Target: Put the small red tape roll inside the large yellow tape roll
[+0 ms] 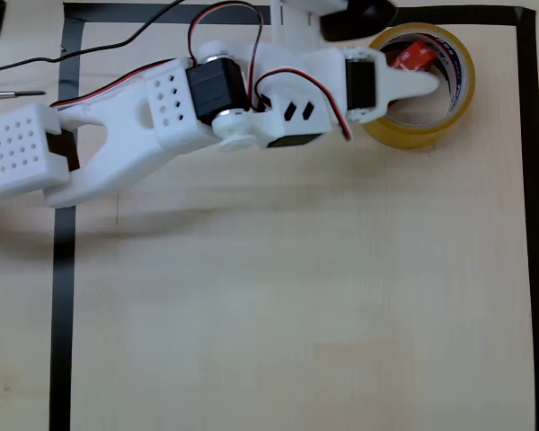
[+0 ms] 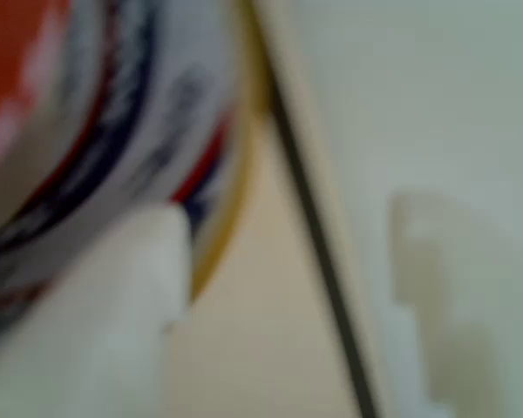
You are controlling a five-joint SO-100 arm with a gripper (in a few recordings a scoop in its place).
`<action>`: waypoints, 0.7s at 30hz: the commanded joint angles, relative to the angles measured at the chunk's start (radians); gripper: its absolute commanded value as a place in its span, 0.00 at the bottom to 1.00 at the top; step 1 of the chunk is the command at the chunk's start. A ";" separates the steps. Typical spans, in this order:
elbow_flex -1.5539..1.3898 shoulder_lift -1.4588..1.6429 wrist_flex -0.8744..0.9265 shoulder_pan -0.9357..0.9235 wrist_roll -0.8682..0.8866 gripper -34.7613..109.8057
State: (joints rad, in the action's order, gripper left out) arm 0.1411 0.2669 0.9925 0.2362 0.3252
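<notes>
Yellow ring: the large yellow tape roll (image 1: 428, 131) lies flat on the pale wooden table (image 1: 296, 314), in the upper right part of the overhead view, close to the black tape line (image 1: 530, 180) that marks the work area.
Red roll: the small red tape roll (image 1: 413, 56) is inside the opening of the yellow ring, at its upper left inner side, and it looks tilted, not flat.
Pincer position: the white gripper (image 1: 422, 76) reaches from the left over the rim of the yellow ring, and its tip is above the hole.
Red roll and pincer: the red roll is just beside the white finger (image 1: 411, 83), on the upper side of it in the overhead view; I cannot tell if they touch.
Pincer state: the jaws are not holding the red roll; I cannot tell if they are wide or narrow, because the arm covers them from above.
Wrist view: very blurred; a white finger (image 2: 113, 322) at the lower left, the printed inner core of the yellow ring (image 2: 131, 131) behind it, and a red patch (image 2: 13, 61) at the top left corner.
Arm: white body with black motors and red and black wires, coming from the left edge.
</notes>
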 commanded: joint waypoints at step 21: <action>-0.457 1.445 0.816 -0.034 0.020 0.33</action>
State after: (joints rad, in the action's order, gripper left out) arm -0.0920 1.4174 1.7932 0.2132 0.3252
